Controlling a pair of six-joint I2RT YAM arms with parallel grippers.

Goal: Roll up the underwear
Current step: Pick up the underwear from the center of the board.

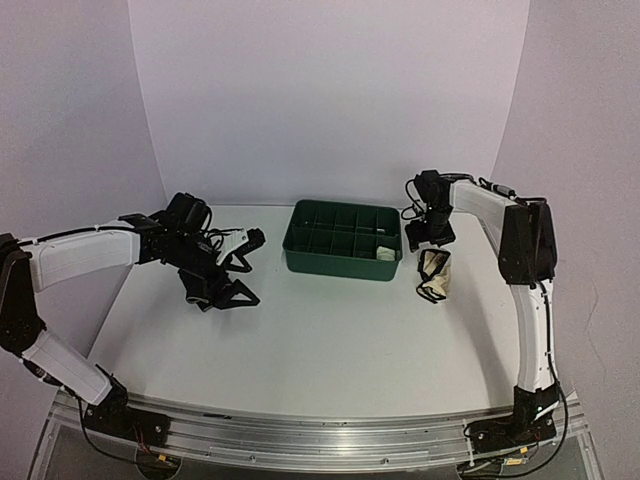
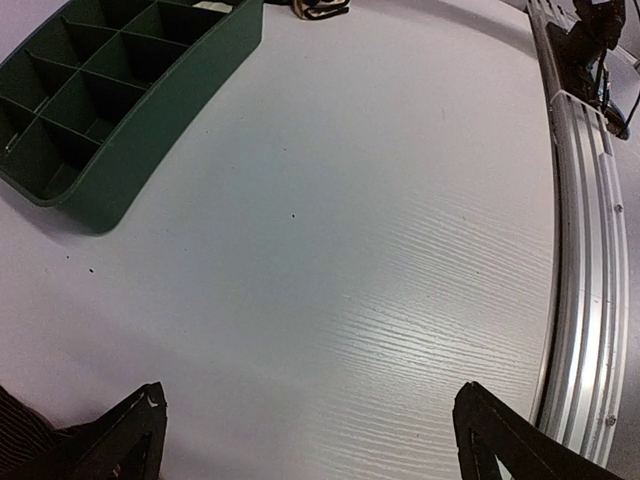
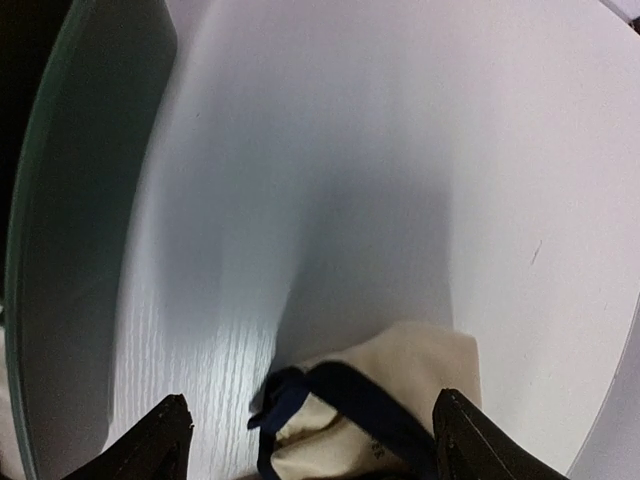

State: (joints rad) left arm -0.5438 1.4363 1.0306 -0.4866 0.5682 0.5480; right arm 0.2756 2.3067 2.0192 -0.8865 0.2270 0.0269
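The cream underwear with black edging (image 1: pixel 435 275) lies crumpled on the table, right of the green tray (image 1: pixel 300 258). My right gripper (image 1: pixel 431 240) hovers just behind it, open and empty. In the right wrist view the garment (image 3: pixel 400 370) lies between the open fingertips of the gripper (image 3: pixel 315 445). A plain cream-white roll (image 1: pixel 385 254) sits in a front right compartment of the tray. My left gripper (image 1: pixel 252 268) is open and empty, well above bare table left of the tray. A dark ribbed cloth (image 2: pixel 18 440) shows beside its left finger; I cannot tell whether it is the black underwear.
In the left wrist view the green tray (image 2: pixel 150 130) is at the upper left and the metal rail (image 2: pixel 590 250) of the table's near edge runs down the right. The tray's side wall (image 3: pixel 70 250) stands close to the right gripper's left.
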